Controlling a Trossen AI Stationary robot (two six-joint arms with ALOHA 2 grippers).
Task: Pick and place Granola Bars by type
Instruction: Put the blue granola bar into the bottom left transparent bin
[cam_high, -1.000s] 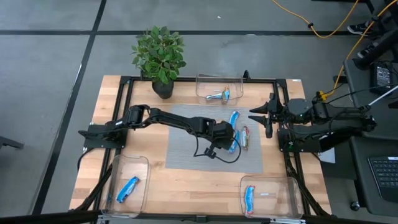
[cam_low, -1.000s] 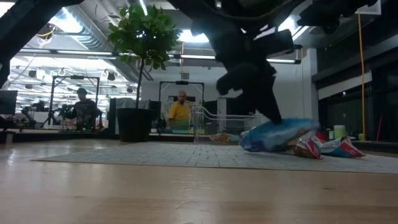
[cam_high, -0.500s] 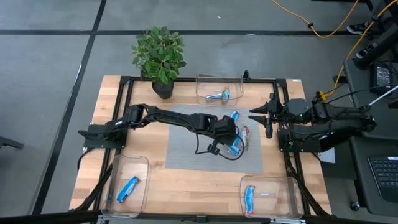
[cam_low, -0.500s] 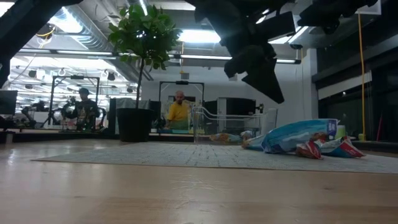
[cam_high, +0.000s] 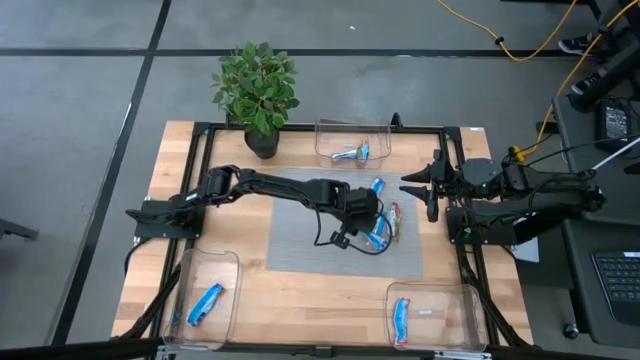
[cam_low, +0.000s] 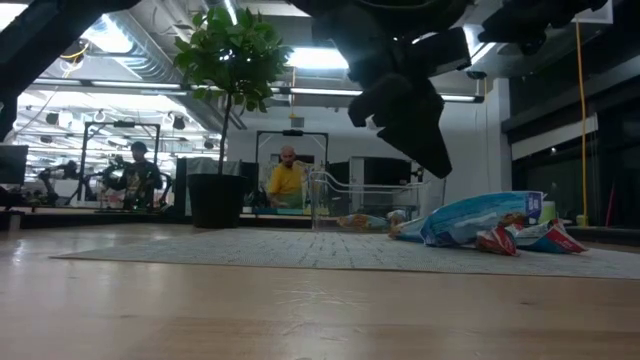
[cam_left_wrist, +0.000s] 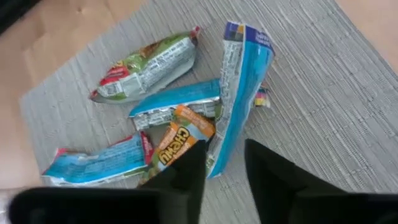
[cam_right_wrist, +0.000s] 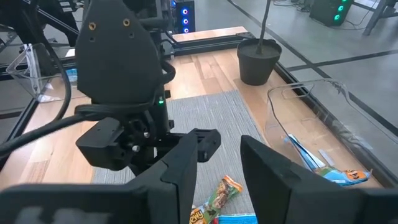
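Several granola bars lie in a loose pile on the grey mat (cam_high: 300, 250): a long blue one (cam_left_wrist: 239, 93) on top, a second blue one (cam_left_wrist: 177, 99), an orange one (cam_left_wrist: 177, 140), a green-and-red one (cam_left_wrist: 146, 68) and another blue one (cam_left_wrist: 96, 163). My left gripper (cam_left_wrist: 225, 146) hangs open just above the pile (cam_high: 380, 225), its fingers (cam_low: 430, 160) clear of the bars. My right gripper (cam_right_wrist: 219, 155) waits open and bare at the table's right side (cam_high: 415, 183).
Three clear bins stand at the table's edges. The far one (cam_high: 352, 130) holds bars (cam_high: 352, 153); the near left one (cam_high: 190, 270) holds a blue bar (cam_high: 205, 303); the near right one (cam_high: 450, 300) holds one bar (cam_high: 400, 320). A potted plant (cam_high: 258, 95) stands far left.
My left gripper has risen off the long blue bar and now hangs clear above the pile. The bar has shifted a little toward the table's right and lies on the other bars. My right arm has kept still.
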